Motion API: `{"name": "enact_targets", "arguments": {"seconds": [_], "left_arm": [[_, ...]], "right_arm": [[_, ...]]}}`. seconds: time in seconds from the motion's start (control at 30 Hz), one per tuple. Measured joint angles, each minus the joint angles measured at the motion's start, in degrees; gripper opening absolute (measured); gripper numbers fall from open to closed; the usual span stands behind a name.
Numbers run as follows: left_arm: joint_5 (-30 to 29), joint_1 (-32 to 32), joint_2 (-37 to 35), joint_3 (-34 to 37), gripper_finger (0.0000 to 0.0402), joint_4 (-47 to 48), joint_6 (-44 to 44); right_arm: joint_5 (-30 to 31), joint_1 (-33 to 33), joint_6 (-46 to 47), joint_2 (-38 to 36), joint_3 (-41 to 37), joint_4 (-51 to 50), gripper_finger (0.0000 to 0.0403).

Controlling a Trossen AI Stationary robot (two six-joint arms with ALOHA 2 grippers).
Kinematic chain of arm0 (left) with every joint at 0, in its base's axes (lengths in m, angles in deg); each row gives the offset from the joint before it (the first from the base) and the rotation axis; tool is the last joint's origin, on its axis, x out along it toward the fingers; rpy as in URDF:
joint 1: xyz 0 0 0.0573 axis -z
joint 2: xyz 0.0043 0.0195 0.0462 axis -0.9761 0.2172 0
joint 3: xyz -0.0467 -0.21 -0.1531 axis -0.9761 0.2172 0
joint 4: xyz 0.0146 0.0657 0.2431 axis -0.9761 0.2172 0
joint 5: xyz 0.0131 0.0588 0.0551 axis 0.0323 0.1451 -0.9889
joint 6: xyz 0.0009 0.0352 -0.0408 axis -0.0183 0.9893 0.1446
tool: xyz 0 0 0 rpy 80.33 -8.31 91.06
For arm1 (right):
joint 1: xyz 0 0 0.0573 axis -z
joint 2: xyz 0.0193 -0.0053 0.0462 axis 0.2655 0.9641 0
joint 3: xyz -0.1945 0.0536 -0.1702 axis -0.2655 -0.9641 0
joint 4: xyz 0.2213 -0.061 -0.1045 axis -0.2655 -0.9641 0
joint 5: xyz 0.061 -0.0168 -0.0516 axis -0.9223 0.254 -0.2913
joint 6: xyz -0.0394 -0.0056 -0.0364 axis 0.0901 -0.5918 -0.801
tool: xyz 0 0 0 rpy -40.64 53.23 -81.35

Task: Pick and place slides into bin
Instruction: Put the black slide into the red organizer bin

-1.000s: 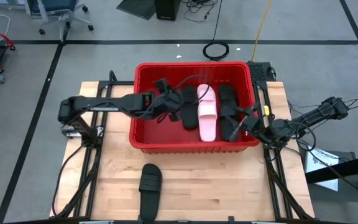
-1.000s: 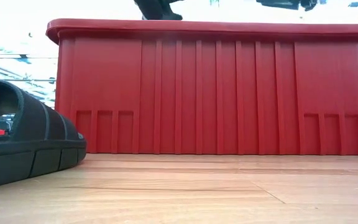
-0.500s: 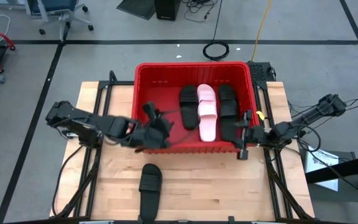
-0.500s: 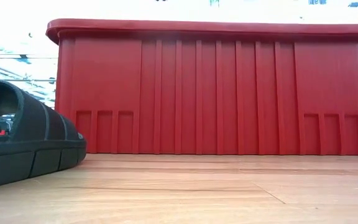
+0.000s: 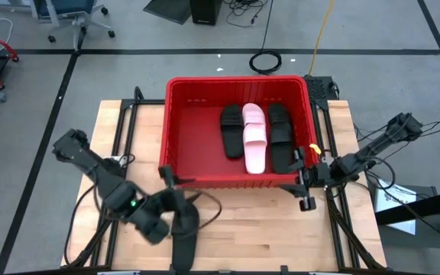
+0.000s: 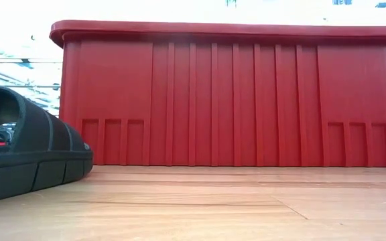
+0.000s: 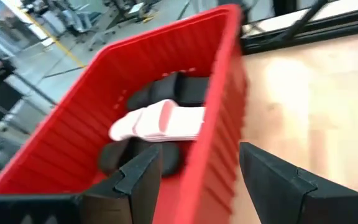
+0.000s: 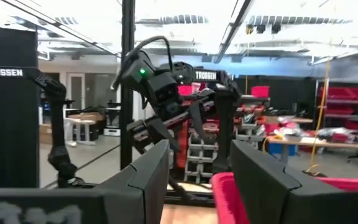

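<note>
Slides lie mostly inside the red bin (image 5: 176, 130) at upper centre of the high view: black slides (image 5: 231, 131) flank a pink one (image 5: 254, 145). One black slide (image 5: 183, 241) lies at bottom centre under the left gripper (image 5: 176, 200), fingers apart. Right gripper (image 5: 304, 186), fingers apart and empty, hangs at the bin's lower-right corner.

Bin (image 5: 176, 122) solid red, ribbed walls in low view. Inside: black slide (image 5: 231, 131), pale pink slide (image 5: 253, 147) with white strap bands, one more black slide (image 5: 280, 124) beside it. Third black slide (image 5: 183, 237) lies on pale wood-grain bench (image 5: 266, 229), ribbed strap in low view. Arms dark; green light on left arm. Floor grey, black lines.
</note>
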Motion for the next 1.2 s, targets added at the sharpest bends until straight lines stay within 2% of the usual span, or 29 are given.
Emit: {"name": "enact_targets", "arguments": {"seconds": [0.23, 0.37, 0.53, 0.67, 0.83, 1.2], "left_arm": [[0.31, 7.42, 1.89, -0.04, 0.0218, -0.04, -8.39], [3.87, 10.35, 4.04, -0.02, 0.0218, -0.82, -11.85], [13.09, 13.51, 7.74, 0.00, 0.0218, -2.53, -16.06], [15.40, 16.02, 11.04, 0.00, 0.0218, -4.73, -17.33], [20.01, 17.04, 15.10, 0.00, 0.0218, -7.06, -17.48], [21.42, 14.49, 21.01, 0.00, 0.0218, -4.51, -14.93]], "right_arm": [[0.02, -0.99, 4.42, 3.32, 0.00, 1.00, 0.0160], [0.00, -1.25, 6.64, 4.79, 0.00, 1.52, 0.0160], [-0.02, -1.61, 7.18, 6.42, 0.00, 1.93, 0.0160], [0.00, -1.58, 8.15, 7.07, 0.00, 2.47, 0.0160], [-0.02, -1.58, 6.88, 7.41, 0.00, 4.33, 0.0160], [-0.02, -1.58, 1.28, 7.38, 0.00, 7.07, 0.0160]]}}
